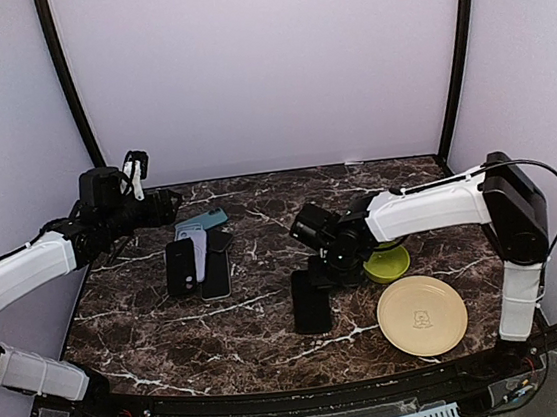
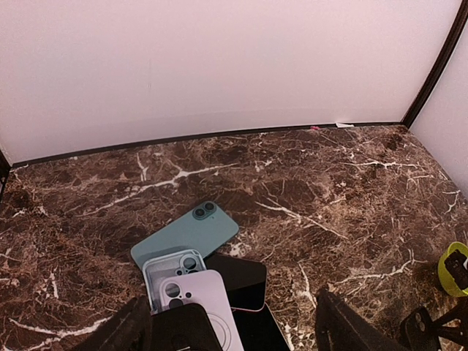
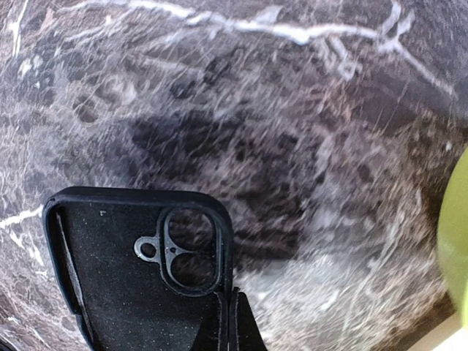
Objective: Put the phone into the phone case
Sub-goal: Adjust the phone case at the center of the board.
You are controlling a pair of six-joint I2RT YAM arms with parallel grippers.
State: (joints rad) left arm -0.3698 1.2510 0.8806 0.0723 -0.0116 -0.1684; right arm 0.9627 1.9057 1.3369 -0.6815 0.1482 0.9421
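A black phone case [image 3: 117, 285] lies inside-up on the marble, its camera cut-out towards the far end. My right gripper [image 3: 232, 322] is shut on the case's right side wall; from above, the case [image 1: 311, 303] is just below this gripper [image 1: 323, 264]. At the left lies a pile: a teal phone [image 2: 186, 232] face down, a grey-blue case [image 2: 170, 269], a lilac case [image 2: 201, 303] and a dark phone [image 2: 238, 281] screen up. My left gripper [image 2: 234, 325] hangs open above the pile's near end, holding nothing.
A yellow-green bowl [image 1: 389, 261] sits right of the right gripper, with a cream plate [image 1: 422, 315] in front of it. A second dark phone [image 1: 214, 273] and a black case [image 1: 180, 267] lie at the pile's near side. White walls enclose the table.
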